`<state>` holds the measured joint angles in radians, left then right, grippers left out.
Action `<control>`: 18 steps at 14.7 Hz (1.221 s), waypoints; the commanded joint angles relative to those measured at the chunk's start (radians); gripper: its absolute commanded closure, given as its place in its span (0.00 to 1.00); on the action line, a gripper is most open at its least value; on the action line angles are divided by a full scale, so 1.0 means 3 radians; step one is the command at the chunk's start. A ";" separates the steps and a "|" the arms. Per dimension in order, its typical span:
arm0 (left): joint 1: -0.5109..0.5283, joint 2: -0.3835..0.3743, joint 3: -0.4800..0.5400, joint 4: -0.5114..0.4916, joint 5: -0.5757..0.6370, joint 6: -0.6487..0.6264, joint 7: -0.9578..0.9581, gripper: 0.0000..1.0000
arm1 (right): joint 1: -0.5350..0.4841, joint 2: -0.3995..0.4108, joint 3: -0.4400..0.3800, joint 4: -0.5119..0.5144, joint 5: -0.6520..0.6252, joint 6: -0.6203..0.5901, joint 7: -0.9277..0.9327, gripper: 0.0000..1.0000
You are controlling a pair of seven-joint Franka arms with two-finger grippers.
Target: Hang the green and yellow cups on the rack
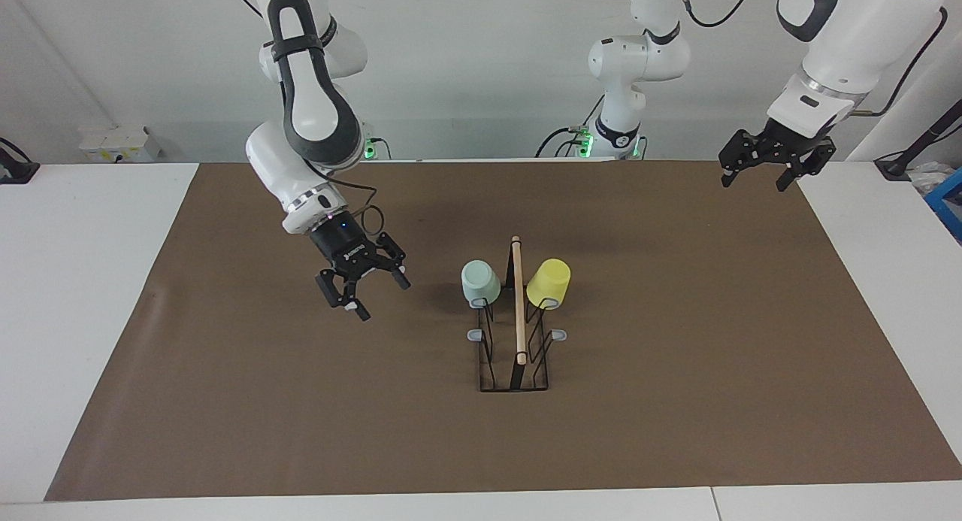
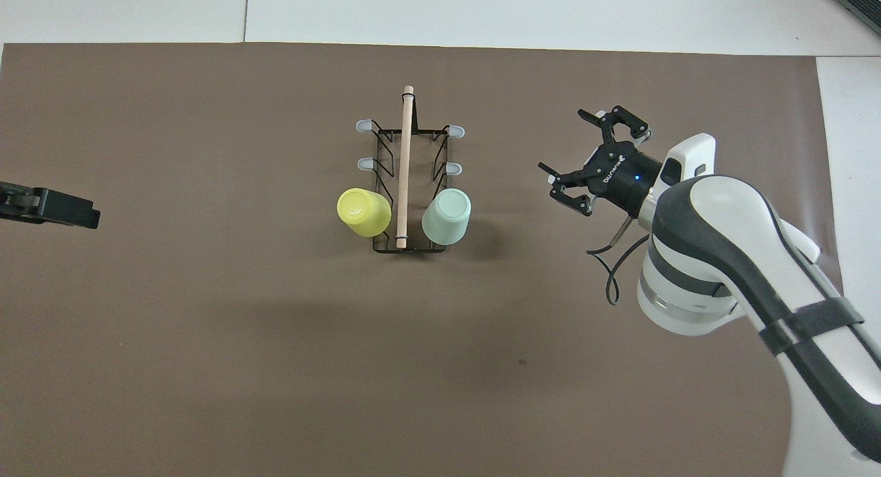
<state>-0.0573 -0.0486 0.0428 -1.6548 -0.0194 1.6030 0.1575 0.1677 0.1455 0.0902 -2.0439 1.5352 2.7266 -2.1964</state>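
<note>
Both cups, the mint green cup and yellow cup, hung on the rack; hanging looked done. My right gripper hovered wide, empty; my left gripper waited wide. Retreat next, I judged.

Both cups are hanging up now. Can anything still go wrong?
Maybe. The green cup and yellow cup each sit tilted on a single peg of the rack, at the end nearest the robots, so a bump to the light wire frame could tip them off. The right tool, open over the mat beside the green cup, could cause that bump if it swung toward it. The left tool waits far off.
</note>
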 commanded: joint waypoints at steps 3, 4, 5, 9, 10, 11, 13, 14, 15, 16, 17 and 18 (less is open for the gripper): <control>-0.0014 -0.0068 0.0016 -0.0073 0.0024 -0.0015 0.0007 0.00 | -0.0415 0.0006 0.0001 0.0058 -0.0953 -0.0508 0.0071 0.00; -0.0014 -0.0068 0.0016 -0.0073 0.0024 -0.0015 0.0007 0.00 | -0.0512 0.0006 0.0001 0.0099 -0.1178 -0.0615 0.0076 0.00; -0.0014 -0.0068 0.0016 -0.0073 0.0024 -0.0010 0.0007 0.00 | -0.0584 0.0001 0.0001 0.0135 -0.1383 -0.0732 0.0081 0.00; -0.0014 -0.0068 0.0016 -0.0073 0.0024 -0.0015 0.0007 0.00 | -0.0855 -0.0004 -0.0004 0.0217 -0.2170 -0.1080 0.0096 0.00; -0.0014 -0.0068 0.0016 -0.0073 0.0024 -0.0015 0.0007 0.00 | -0.0927 -0.0014 -0.0009 0.0237 -0.2334 -0.1193 0.0096 0.00; -0.0014 -0.0068 0.0016 -0.0073 0.0024 -0.0015 0.0007 0.00 | -0.0968 -0.0035 -0.0009 0.0242 -0.2457 -0.1275 0.0101 0.00; -0.0014 -0.0068 0.0016 -0.0073 0.0024 -0.0015 0.0007 0.00 | -0.1019 -0.0076 -0.0024 0.0242 -0.2723 -0.1428 0.0101 0.00; -0.0014 -0.0068 0.0016 -0.0073 0.0024 -0.0015 0.0007 0.00 | -0.1065 -0.0096 -0.0024 0.0242 -0.2871 -0.1475 0.0096 0.00; -0.0014 -0.0068 0.0011 -0.0073 0.0024 -0.0015 0.0007 0.00 | -0.1096 -0.0122 -0.0024 0.0242 -0.2994 -0.1551 0.0101 0.00; -0.0014 -0.0068 0.0016 -0.0073 0.0024 -0.0015 0.0007 0.00 | -0.1131 -0.0147 -0.0029 0.0253 -0.3137 -0.1638 0.0122 0.00; -0.0014 -0.0068 0.0016 -0.0073 0.0024 -0.0015 0.0007 0.00 | -0.1167 -0.0173 -0.0030 0.0258 -0.3316 -0.1694 0.0173 0.00; -0.0014 -0.0068 0.0016 -0.0073 0.0024 -0.0010 0.0007 0.00 | -0.1208 -0.0219 -0.0030 0.0263 -0.3500 -0.1766 0.0229 0.00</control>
<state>-0.0573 -0.0486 0.0428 -1.6548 -0.0194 1.6029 0.1575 -0.1662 0.1157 0.0773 -1.9650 0.5843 2.2501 -2.1776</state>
